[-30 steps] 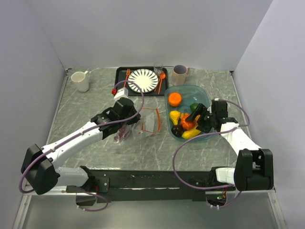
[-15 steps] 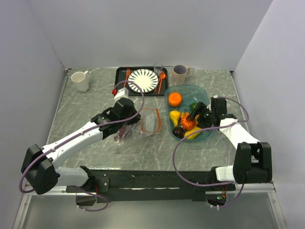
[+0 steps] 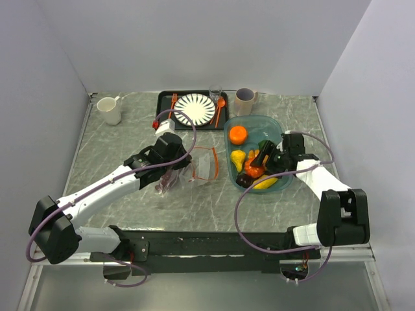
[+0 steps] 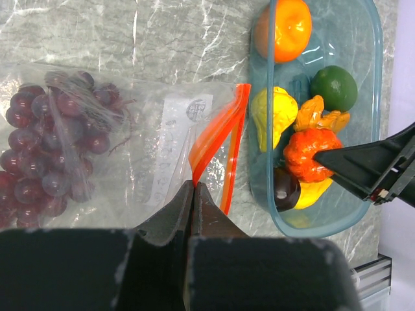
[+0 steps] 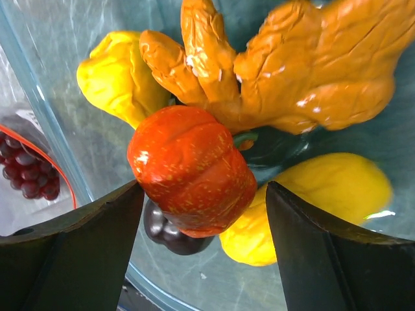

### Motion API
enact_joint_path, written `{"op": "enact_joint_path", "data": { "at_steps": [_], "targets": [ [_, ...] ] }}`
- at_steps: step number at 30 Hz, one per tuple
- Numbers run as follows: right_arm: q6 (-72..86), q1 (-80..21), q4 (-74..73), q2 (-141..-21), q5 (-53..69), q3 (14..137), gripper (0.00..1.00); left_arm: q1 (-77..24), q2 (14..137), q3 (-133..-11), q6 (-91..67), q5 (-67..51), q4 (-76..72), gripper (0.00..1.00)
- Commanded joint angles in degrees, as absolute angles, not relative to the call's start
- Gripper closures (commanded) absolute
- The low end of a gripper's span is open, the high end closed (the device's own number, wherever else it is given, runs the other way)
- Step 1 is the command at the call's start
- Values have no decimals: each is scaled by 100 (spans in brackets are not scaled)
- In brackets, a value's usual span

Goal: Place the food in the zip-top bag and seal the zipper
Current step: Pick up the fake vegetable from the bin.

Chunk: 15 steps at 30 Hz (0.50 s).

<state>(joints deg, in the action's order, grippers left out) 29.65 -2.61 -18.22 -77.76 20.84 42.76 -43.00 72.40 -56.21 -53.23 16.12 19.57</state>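
The clear zip-top bag lies left of the teal tub, with purple grapes inside it. My left gripper is shut on the middle of one lip of its orange-red zipper strip, which gapes open. The tub holds a round orange, a green piece, yellow pieces, a dark purple piece and an orange-red pumpkin. My right gripper is open inside the tub, one finger on each side of the pumpkin, not closed on it.
A black tray at the back holds a striped plate, orange cutlery and a small glass. A white mug stands back left, a beige mug behind the tub. Walls close in on the left, right and back.
My right gripper has moved left and deeper into the tub, so its open fingers now straddle the pumpkin. The left arm and the bag have not moved.
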Motion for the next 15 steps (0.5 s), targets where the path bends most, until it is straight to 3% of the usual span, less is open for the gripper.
{"op": "enact_joint_path", "data": {
  "at_steps": [1, 5, 9, 15],
  "targets": [
    [2760, -378, -1890, -7936, 2074, 4421, 19, -4333, 7198, -5783, -5309, 1591, 1925, 99],
    [2760, -404, -1811, -7963, 2083, 4447, 33, -4324, 7198, -5792, -5309, 1600, 1951, 99],
    [2768, -413, -1740, -7831, 2162, 4412, 56, -4333, 7172, -5766, -5317, 1608, 1951, 99],
    [2777, -413, -1802, -7261, 2118, 4395, 60, -4333, 7216, -5774, -5335, 1591, 1916, 99]
  ]
}}
